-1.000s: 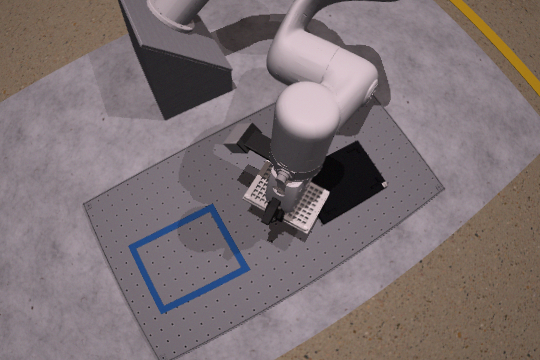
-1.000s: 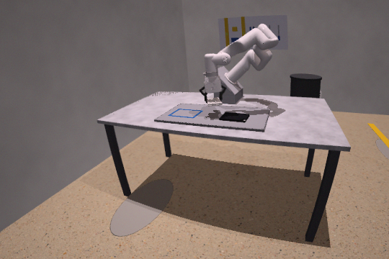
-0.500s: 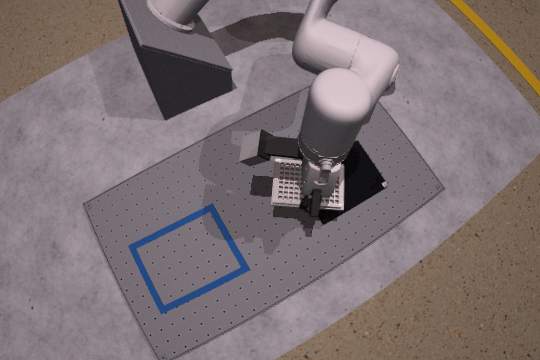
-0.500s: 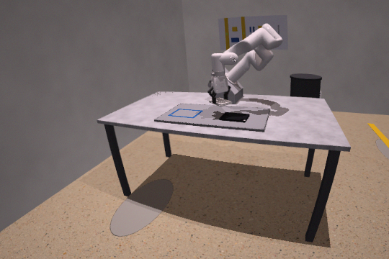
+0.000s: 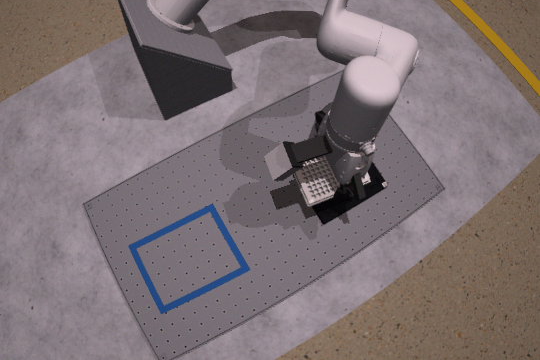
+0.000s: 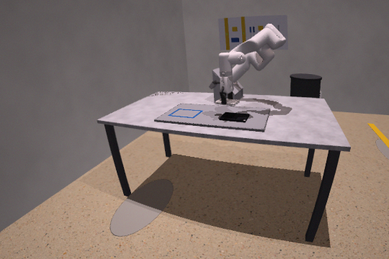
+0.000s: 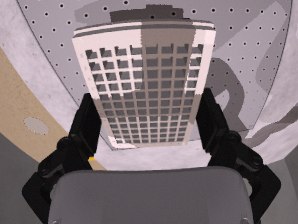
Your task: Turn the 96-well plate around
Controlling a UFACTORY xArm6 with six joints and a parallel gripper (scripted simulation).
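My gripper [image 7: 147, 102] is shut on the white 96-well plate [image 7: 143, 90], with one black finger on each long side. I hold the plate in the air above the perforated deck. In the top view the plate [image 5: 316, 181] shows over the left part of the black plate nest N1 [image 5: 348, 198], which my wrist partly hides. The nest holds no plate in the exterior view [image 6: 235, 116], and my gripper [image 6: 224, 98] hangs above the deck behind it. I cannot tell which corner of the plate is cut off.
The blue taped outline B1 [image 5: 188, 258] lies at the deck's left end and also shows in the exterior view [image 6: 185, 113]. The grey wedge-shaped arm base [image 5: 170, 64] stands behind the deck. A black bin [image 6: 305, 85] stands on the floor beyond the table.
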